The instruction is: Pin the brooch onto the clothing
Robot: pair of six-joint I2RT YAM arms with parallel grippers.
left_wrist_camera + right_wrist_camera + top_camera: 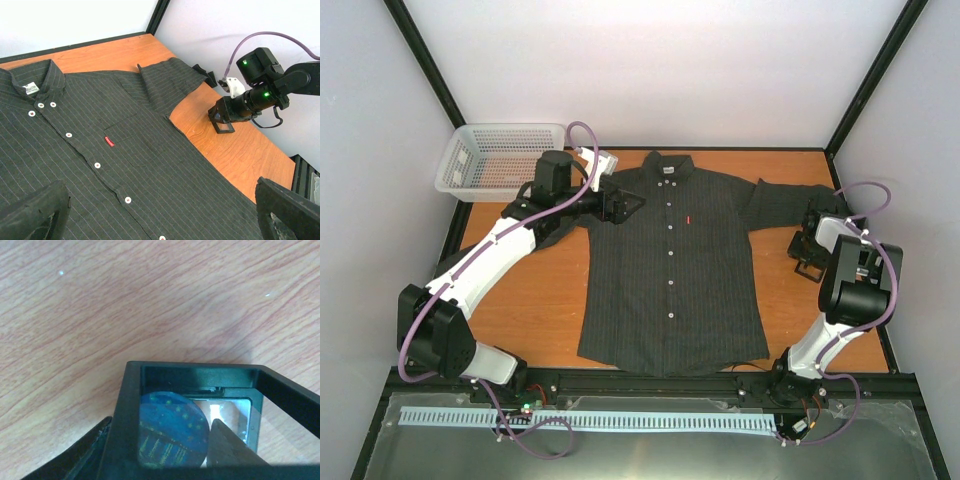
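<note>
1. Twice found the clothing in view, from the top and from the left wrist. Saw it spread flat and front up at the middle of the counter, with the collar toward the far edge. Noted a row of white buttons down the front and a small red tag on the chest.
2. Found the left gripper over the shoulder of the clothing on the left arm's side, jaws wide apart.
3. Found the right gripper low over the bare counter, near the sleeve on the right arm's side.
4. Saw the brooch, a round blue disc with pale dots, between the jaws of the right gripper. Saw these jaws partly apart. Could not tell whether clamped on the brooch or only around it.
5. Noted a white basket at the far left corner.
</note>
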